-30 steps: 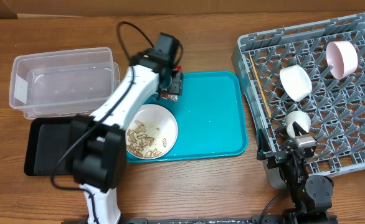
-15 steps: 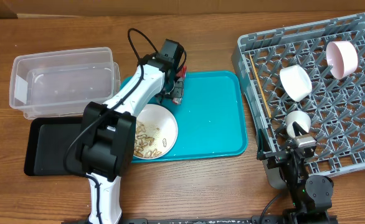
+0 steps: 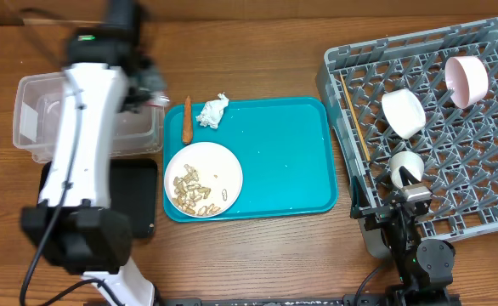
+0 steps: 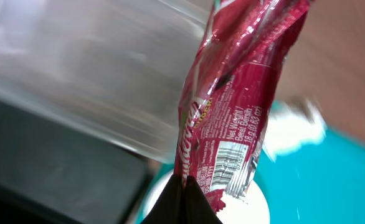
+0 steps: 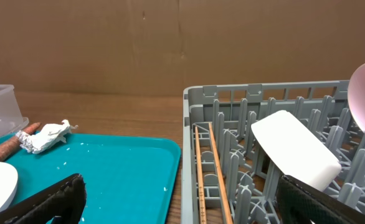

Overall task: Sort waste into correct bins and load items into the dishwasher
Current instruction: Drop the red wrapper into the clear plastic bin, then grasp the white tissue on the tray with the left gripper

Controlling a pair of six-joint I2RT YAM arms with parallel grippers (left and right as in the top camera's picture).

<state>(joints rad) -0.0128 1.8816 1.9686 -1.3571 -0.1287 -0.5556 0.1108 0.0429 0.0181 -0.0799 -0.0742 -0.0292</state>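
Note:
My left gripper (image 4: 189,198) is shut on the bottom edge of the red shiny snack wrapper (image 4: 232,106), which hangs over the right end of the clear tub (image 3: 41,115). The black tray (image 3: 134,200) lies just below the tub, partly under my arm. An orange carrot stick (image 3: 187,119) and a crumpled tissue (image 3: 212,110) lie at the teal tray's top left corner. A white plate (image 3: 219,163) holds peanut shells (image 3: 194,191). My right gripper (image 5: 181,186) stands open at the grey dish rack's (image 3: 342,64) front left corner, with nothing in it.
The rack holds a white bowl (image 3: 403,112), a pink bowl (image 3: 466,81), a small cup (image 3: 406,167) and chopsticks (image 5: 210,162) along its left side. The teal tray (image 3: 283,161) lies between bins and rack.
My left gripper shut on the wrapper at the teal tray's top left corner, lifted it, and swung left to the clear tub. The carrot and tissue now show. The right arm stayed still.

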